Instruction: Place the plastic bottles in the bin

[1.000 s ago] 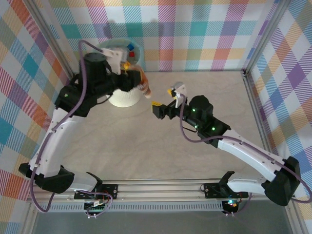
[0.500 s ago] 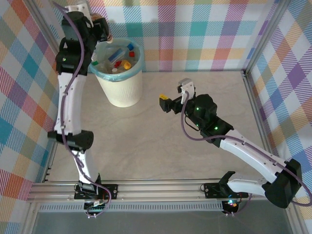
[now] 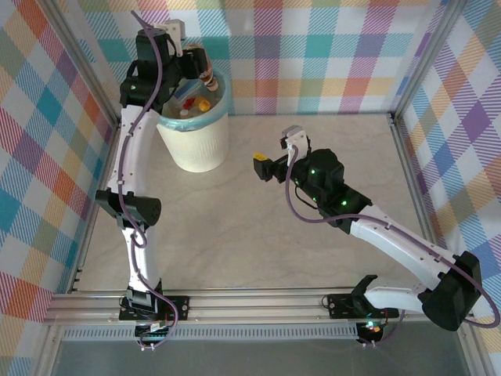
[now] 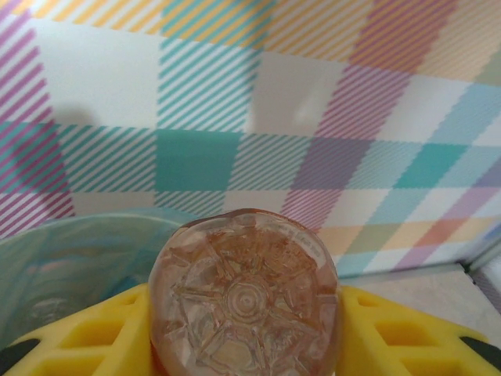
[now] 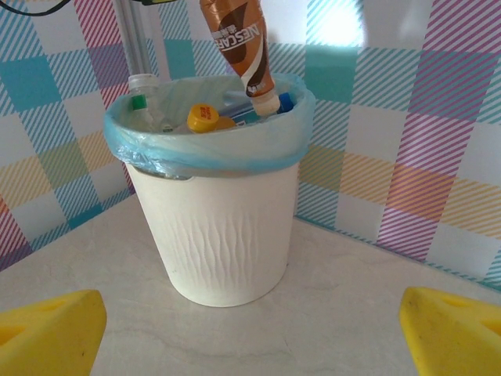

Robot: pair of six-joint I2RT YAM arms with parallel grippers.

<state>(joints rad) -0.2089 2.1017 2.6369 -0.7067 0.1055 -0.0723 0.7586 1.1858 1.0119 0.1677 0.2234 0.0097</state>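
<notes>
The white ribbed bin (image 3: 194, 145) with a teal bag stands at the back left, and several plastic bottles (image 3: 190, 100) lie inside. My left gripper (image 3: 196, 66) hovers over its rim, shut on a brown-labelled plastic bottle (image 3: 207, 77). That bottle (image 5: 238, 43) hangs cap down, the cap at the level of the bag's edge. In the left wrist view its clear base (image 4: 246, 301) sits between the yellow fingers (image 4: 395, 329). My right gripper (image 3: 263, 167) stands open to the right of the bin (image 5: 219, 227), facing it, with nothing between its fingers (image 5: 48, 330).
Yellow (image 5: 202, 117), green (image 5: 139, 101) and blue (image 5: 286, 99) caps show at the top of the nearly full bin. Plaid walls close the back and sides. A metal post (image 3: 395, 117) stands at the back right corner. Bare tabletop (image 3: 258, 235) lies between the arms.
The left arm carried the bottle from the bin's right side up to the back left, then over the bin's opening. The right gripper shifted slightly and stayed open.
</notes>
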